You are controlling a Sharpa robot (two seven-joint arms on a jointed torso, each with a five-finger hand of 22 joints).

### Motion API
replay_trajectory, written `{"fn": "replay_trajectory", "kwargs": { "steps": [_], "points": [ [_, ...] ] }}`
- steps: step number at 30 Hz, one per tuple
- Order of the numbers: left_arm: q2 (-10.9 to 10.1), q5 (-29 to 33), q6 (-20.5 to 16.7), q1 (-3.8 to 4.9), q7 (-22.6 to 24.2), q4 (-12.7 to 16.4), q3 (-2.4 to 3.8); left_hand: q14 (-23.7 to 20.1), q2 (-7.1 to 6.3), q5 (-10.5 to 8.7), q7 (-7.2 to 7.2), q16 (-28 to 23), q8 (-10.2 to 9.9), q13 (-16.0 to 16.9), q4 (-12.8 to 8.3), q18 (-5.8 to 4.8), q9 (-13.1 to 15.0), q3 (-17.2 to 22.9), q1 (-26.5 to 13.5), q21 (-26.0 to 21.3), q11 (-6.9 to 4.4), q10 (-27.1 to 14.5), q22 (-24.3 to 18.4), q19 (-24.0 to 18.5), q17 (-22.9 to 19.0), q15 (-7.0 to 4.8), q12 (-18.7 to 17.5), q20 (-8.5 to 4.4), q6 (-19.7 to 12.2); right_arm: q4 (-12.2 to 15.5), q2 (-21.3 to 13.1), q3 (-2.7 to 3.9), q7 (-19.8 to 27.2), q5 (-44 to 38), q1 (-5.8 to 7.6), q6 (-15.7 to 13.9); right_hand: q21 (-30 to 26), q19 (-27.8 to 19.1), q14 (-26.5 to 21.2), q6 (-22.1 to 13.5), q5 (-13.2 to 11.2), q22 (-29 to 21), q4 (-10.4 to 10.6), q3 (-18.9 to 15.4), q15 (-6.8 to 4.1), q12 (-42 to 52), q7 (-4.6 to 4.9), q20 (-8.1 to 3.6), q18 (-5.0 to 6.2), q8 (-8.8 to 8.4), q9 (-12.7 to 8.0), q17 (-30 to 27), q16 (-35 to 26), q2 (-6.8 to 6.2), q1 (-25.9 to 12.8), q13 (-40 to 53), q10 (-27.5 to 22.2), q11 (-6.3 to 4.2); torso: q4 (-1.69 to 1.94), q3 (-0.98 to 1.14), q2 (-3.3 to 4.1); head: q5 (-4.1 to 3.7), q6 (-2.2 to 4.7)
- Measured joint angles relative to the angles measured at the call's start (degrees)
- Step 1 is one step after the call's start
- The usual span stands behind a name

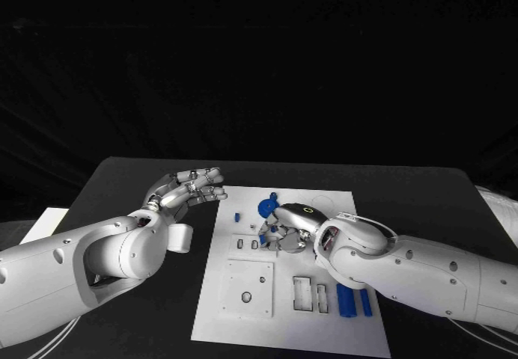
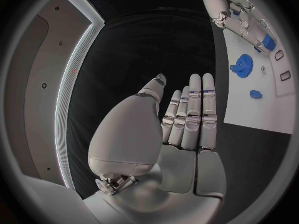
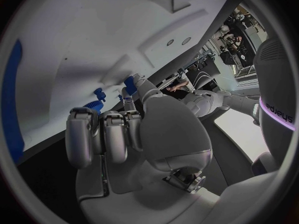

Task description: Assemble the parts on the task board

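The right hand [image 1: 290, 228] is being held above the task board [image 1: 324, 329], fingers curled near a blue gear [image 1: 266, 205]; a grip cannot be told. The left hand [image 1: 192, 187] is being held part open and empty beside the board.

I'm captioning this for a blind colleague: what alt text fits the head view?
The right robot hand hovers above the white rectangular task board beside a blue gear-shaped part. The left robot hand hovers over the black table left of the board, holding nothing. Two blue bars lie on the board's near right.
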Motion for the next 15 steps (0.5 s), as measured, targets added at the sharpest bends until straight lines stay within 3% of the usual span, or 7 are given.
{"fn": "replay_trajectory", "kwargs": {
  "steps": [15],
  "points": [
    [0.0,0.1,0.1,-0.01,0.0,0.3,0.00,0.0,0.00,0.00,0.00,0.0,0.0,0.0,0.0,0.00,0.0,0.0,0.0,0.0,0.00,0.0,0.0,0.0,0.0,0.00,0.0,0.00,0.0,0.1,0.3,0.15,-0.8,-1.9,0.11,1.3,0.0,0.0,0.0,0.0,-0.3,0.0,0.6,0.5,0.00,0.0,0.00,0.00,0.00,-0.18,0.4,0.0,0.0,-0.22,-0.2,0.0,0.0,0.01,-0.01,0.03,0.05,-0.13,-0.18]
  ]
}}
